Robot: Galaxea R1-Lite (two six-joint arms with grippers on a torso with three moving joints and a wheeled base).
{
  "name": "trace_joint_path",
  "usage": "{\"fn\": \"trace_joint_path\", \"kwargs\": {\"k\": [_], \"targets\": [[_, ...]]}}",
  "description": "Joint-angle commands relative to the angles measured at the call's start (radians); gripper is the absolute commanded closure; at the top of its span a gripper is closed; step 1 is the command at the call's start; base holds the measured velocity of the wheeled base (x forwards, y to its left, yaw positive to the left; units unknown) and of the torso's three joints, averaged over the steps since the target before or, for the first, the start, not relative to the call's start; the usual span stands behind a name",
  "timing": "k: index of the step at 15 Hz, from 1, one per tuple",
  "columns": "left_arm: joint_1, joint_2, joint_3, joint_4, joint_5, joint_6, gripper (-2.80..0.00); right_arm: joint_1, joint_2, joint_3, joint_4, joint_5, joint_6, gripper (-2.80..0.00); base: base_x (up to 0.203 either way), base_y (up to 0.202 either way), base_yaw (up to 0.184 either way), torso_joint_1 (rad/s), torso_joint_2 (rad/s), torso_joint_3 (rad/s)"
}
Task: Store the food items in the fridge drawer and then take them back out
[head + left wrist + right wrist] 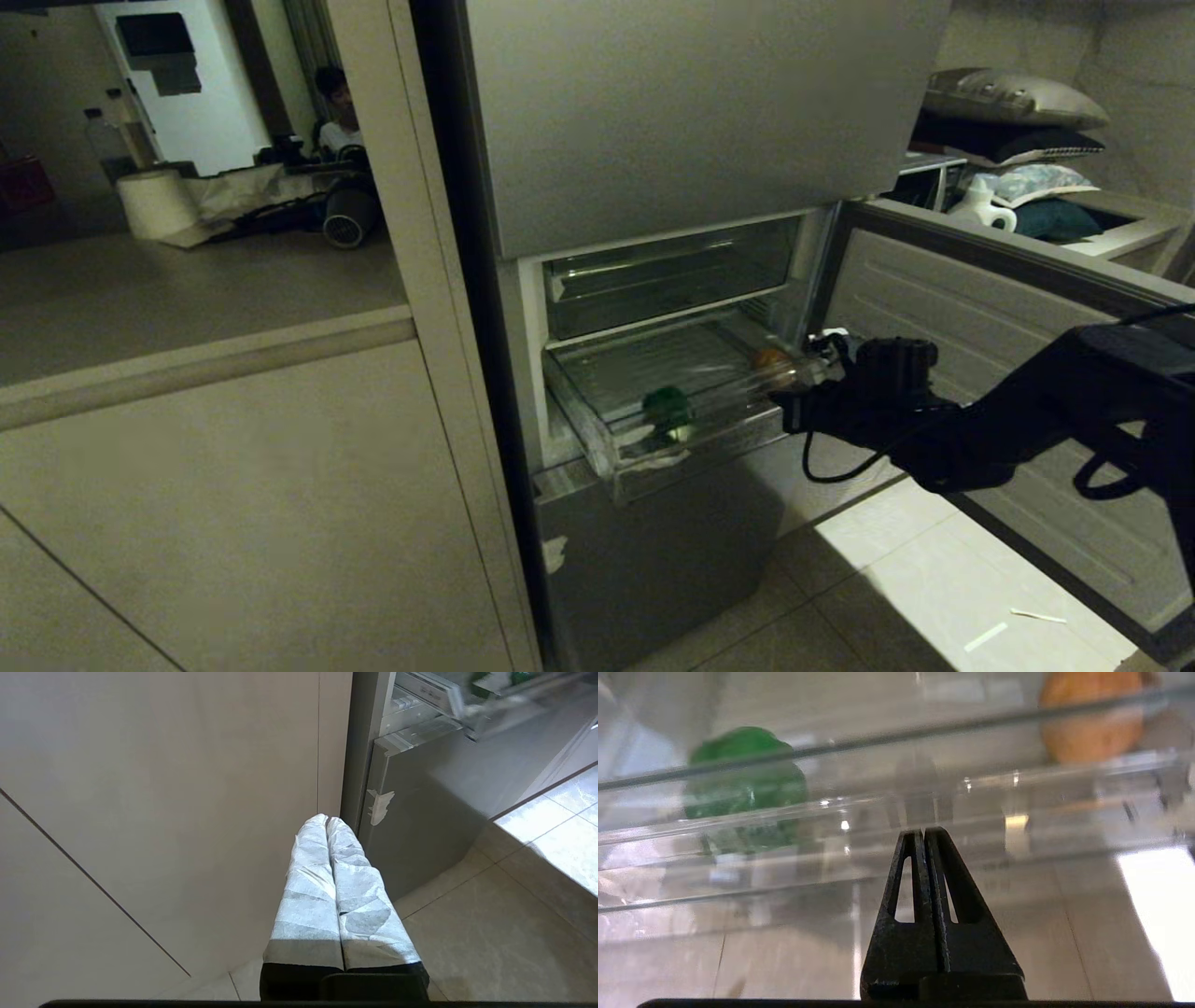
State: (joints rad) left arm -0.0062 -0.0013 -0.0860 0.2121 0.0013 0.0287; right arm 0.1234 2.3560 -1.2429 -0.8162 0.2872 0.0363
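clear fridge drawer [1017,798] just beyond the right hand [923,833] (fingers pressed together), orange ball [1090,732] inside

clear glossy plastic fridge drawer [653,448] (ribbed), matt grey door panel [681,112]

No readable text, label or number anywhere.

Dim head view, a sunlit patch on the floor [943,569]; drawer [896,812] perhaps blurred by closeness.
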Motion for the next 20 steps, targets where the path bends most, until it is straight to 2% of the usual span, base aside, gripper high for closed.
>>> {"fn": "trace_joint_path", "kwargs": {"k": [1, 5, 8, 12, 15, 18, 20], "targets": [[0.0, 0.001, 0.0, 0.001, 0.0, 0.0, 0.0, -0.005, 0.128, -0.122, -0.06, 0.024, 0.006, 0.0, 0.0, 0.0, 0.0, 0.0, 0.0, 0.0], [0.0, 0.001, 0.0, 0.001, 0.0, 0.0, 0.0, -0.013, 0.171, -0.158, -0.239, 0.082, 0.032, 0.0, 0.0, 0.0, 0.0, 0.0, 0.0, 0.0], [0.0, 0.001, 0.0, 0.001, 0.0, 0.0, 0.0, -0.024, 0.267, -0.348, -0.292, 0.082, 0.128, 0.0, 0.0, 0.0, 0.0, 0.0, 0.0, 0.0], [0.0, 0.001, 0.0, 0.001, 0.0, 0.0, 0.0, -0.037, 0.368, -0.558, -0.295, 0.098, 0.247, 0.0, 0.0, 0.0, 0.0, 0.0, 0.0, 0.0], [0.0, 0.001, 0.0, 0.001, 0.0, 0.0, 0.0, -0.052, 0.377, -0.576, -0.299, 0.17, 0.369, 0.0, 0.0, 0.0, 0.0, 0.0, 0.0, 0.0], [0.0, 0.001, 0.0, 0.001, 0.0, 0.0, 0.0, -0.055, 0.359, -0.561, -0.309, 0.165, 0.384, 0.0, 0.0, 0.0, 0.0, 0.0, 0.0, 0.0], [0.0, 0.001, 0.0, 0.001, 0.0, 0.0, 0.0, -0.068, 0.298, -0.455, -0.34, 0.163, 0.383, 0.0, 0.0, 0.0, 0.0, 0.0, 0.0, 0.0]]}}
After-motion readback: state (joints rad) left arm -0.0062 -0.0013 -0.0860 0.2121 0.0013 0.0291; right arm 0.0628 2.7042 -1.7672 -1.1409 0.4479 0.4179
